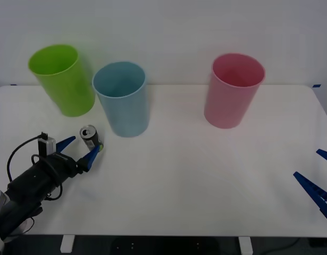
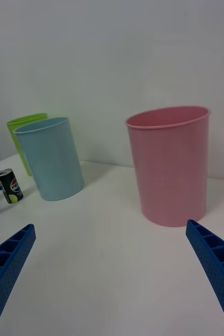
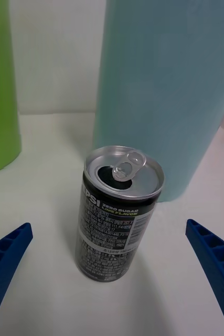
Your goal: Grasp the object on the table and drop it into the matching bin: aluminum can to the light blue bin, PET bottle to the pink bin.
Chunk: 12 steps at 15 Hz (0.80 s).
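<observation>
I see my left gripper [image 1: 78, 151] low over the white table [image 1: 195, 175], on its near left part. Its two blue fingers [image 3: 4, 260] are spread wide apart, and the Pepsi can [image 1: 89, 136] stands upright between them. The fingers do not touch the can. The can has its tab pulled open. It stands on the table just in front of the light blue bin [image 1: 121, 98], near the lime green bin [image 1: 63, 79]. The pink bin [image 1: 233, 89] stands well apart, toward the far right. My right gripper [image 1: 318, 178] waits at the right edge of the table, fingers open, holding nothing.
</observation>
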{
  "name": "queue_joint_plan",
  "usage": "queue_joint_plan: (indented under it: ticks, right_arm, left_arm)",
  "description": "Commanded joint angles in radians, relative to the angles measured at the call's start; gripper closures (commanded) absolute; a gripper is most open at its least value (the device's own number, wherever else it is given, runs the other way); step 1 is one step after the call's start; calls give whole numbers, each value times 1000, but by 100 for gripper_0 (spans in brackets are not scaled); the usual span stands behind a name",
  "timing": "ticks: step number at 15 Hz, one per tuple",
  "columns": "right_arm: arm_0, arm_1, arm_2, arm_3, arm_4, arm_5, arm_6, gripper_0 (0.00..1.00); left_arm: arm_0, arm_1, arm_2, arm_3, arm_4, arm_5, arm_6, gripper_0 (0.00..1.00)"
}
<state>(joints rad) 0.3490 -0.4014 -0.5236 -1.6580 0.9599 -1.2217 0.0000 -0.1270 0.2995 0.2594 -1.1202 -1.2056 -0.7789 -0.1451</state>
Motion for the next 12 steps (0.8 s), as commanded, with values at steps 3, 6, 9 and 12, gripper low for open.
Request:
queue_joint_plan:
  ticks: [3,6,9,12]
  right_arm:
    - [0,0,0,0,0,0,0,0]
    - [0,0,0,0,0,0,0,0]
    - [0,0,0,0,0,0,0,0]
    - [0,0,0,0,0,0,0,0]
  left_arm:
    - [-56,0,-3,63,-14,10,-13,0]
    - [-80,0,-5,77,-38,27,-13,0]
    - [-120,-2,-15,132,-38,33,-24,0]
    - [-132,-3,-25,145,-38,33,-28,0]
